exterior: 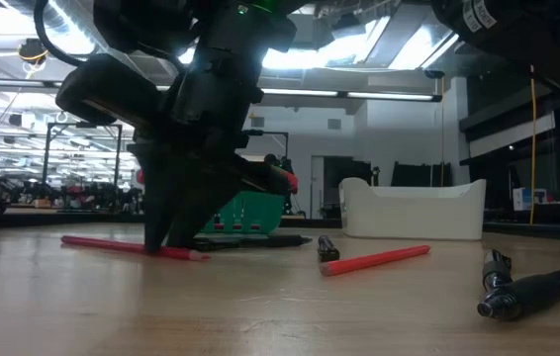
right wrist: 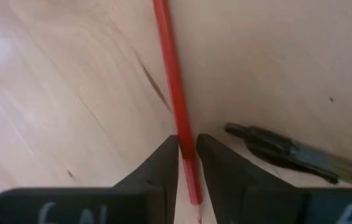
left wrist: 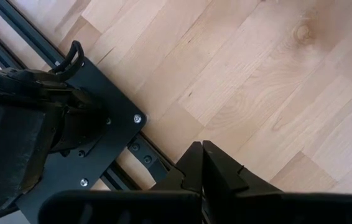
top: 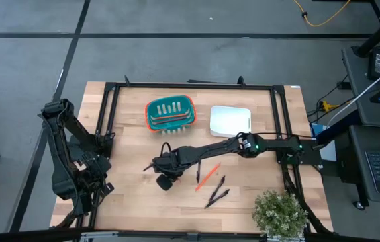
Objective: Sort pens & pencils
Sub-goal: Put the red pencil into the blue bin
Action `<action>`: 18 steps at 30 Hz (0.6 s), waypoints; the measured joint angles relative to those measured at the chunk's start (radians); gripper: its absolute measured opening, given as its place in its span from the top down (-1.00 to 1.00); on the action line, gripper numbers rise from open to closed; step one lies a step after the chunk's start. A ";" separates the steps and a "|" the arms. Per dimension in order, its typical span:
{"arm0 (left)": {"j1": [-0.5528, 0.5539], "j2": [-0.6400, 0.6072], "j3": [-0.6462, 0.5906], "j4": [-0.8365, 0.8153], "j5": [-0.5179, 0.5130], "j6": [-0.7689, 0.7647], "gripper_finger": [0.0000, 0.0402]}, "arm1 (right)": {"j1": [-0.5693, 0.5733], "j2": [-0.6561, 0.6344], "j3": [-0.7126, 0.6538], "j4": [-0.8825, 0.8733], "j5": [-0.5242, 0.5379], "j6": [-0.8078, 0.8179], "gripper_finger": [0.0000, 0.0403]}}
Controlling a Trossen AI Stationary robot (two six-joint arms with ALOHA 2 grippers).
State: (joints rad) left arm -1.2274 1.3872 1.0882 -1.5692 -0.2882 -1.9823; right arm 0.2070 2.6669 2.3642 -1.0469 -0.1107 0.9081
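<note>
A red-orange pencil (right wrist: 175, 93) lies flat on the wooden table, and my right gripper (right wrist: 187, 163) stands over it, part open, left of the table's middle (top: 158, 165). Beside it lies a black pen (right wrist: 288, 152). Another pencil (top: 208, 176) and more pens (top: 217, 191) lie toward the right. The teal basket (top: 170, 113) at the far middle holds pencils. My left gripper (left wrist: 202, 163) hangs shut over the table's left edge, holding nothing. My right gripper straddles the pencil near its pointed end (right wrist: 186, 144) with its two fingers (right wrist: 163, 165). The fingers come steeply from above and lie across the pencil. The pencil rests flat on the table, its long part (exterior: 112, 244) reaching away from the gripper.
A white bin (top: 230, 121) stands right of the basket. A potted plant (top: 280, 214) sits at the near right corner. A black frame (top: 109, 101) runs round the table. Bare wood lies near the front left.
</note>
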 joint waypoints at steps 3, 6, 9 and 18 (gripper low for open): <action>0.000 0.000 0.000 0.000 0.000 0.000 1.00 | 0.001 -0.001 0.000 -0.016 0.001 -0.002 0.62; 0.000 0.000 0.000 0.000 0.000 0.000 1.00 | 0.001 -0.001 0.000 -0.030 0.007 -0.009 0.62; 0.000 0.000 0.000 0.000 0.000 0.000 1.00 | -0.002 -0.001 0.000 -0.036 0.021 -0.021 0.65; 0.000 0.000 0.000 0.000 -0.002 0.000 1.00 | -0.005 -0.001 0.000 -0.039 0.030 -0.029 0.78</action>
State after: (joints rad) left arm -1.2274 1.3872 1.0882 -1.5688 -0.2902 -1.9820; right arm 0.2020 2.6656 2.3642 -1.0862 -0.0812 0.8795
